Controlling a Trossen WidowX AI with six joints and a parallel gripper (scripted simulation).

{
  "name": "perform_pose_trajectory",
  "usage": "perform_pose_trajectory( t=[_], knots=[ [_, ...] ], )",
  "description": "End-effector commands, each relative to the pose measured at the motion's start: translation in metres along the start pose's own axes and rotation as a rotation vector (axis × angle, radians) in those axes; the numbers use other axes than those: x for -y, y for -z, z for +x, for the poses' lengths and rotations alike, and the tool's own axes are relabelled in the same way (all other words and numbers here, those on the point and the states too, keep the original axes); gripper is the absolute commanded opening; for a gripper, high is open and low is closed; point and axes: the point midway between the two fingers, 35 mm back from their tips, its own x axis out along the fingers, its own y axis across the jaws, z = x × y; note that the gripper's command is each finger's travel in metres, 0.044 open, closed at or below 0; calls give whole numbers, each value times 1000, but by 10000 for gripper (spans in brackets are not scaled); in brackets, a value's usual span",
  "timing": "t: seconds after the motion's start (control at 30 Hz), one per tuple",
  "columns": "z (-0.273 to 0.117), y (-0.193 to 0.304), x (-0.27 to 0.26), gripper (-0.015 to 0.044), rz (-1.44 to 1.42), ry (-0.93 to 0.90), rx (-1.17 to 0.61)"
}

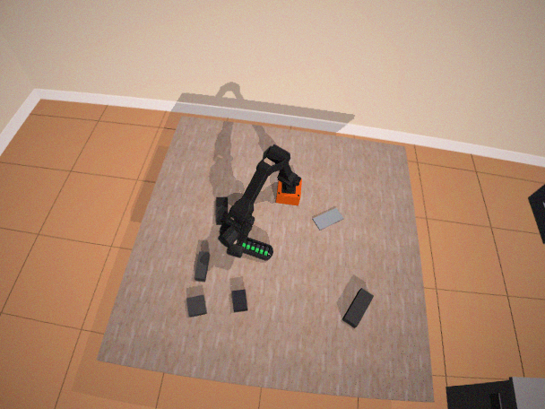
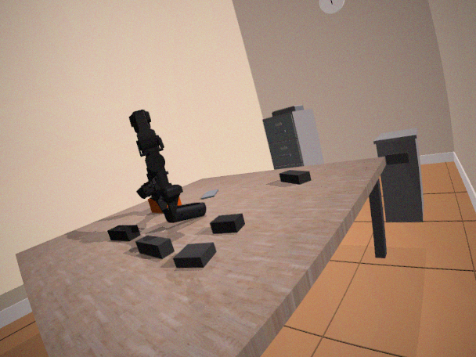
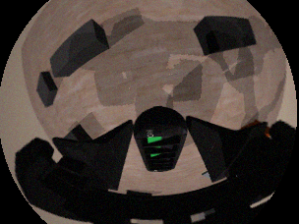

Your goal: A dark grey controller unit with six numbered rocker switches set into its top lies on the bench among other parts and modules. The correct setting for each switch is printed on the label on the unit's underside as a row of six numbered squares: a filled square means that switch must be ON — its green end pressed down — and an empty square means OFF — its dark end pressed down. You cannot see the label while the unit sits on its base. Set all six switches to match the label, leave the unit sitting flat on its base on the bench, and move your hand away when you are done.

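The dark grey controller unit [image 1: 260, 255] [image 2: 191, 211] [image 3: 172, 132] is held by one rounded end, its long body sticking out roughly level over the bench [image 1: 291, 350] [image 2: 117, 297]. In the top view a row of green switch ends faces up; the wrist view shows the unit end-on with small green patches. Which ends are pressed is too small to tell. My gripper [image 1: 240, 246] [image 2: 171, 214] [image 3: 159, 122] is shut on the unit, one finger against each side. The label on the underside is hidden. The unit seems a little above the bench.
Dark blocks [image 1: 202, 266] [image 1: 196, 305] [image 1: 239, 300] [image 2: 154, 247] stand beyond the gripper, another block [image 1: 221, 211] [image 2: 123, 232] beside the arm. One long block [image 1: 359, 308] [image 2: 295, 177] lies far off. A flat grey plate [image 1: 328, 218] [image 2: 210, 193] lies near the orange arm base [image 1: 288, 198].
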Motion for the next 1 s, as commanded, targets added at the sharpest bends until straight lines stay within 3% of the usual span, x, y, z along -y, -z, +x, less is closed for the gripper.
perform_pose_trajectory(
  t=[0.0, 0.97],
  knots=[
    [5, 3, 1, 338, -7, 5, -11],
    [23, 3, 1, 338, -7, 4, -10]
  ],
)
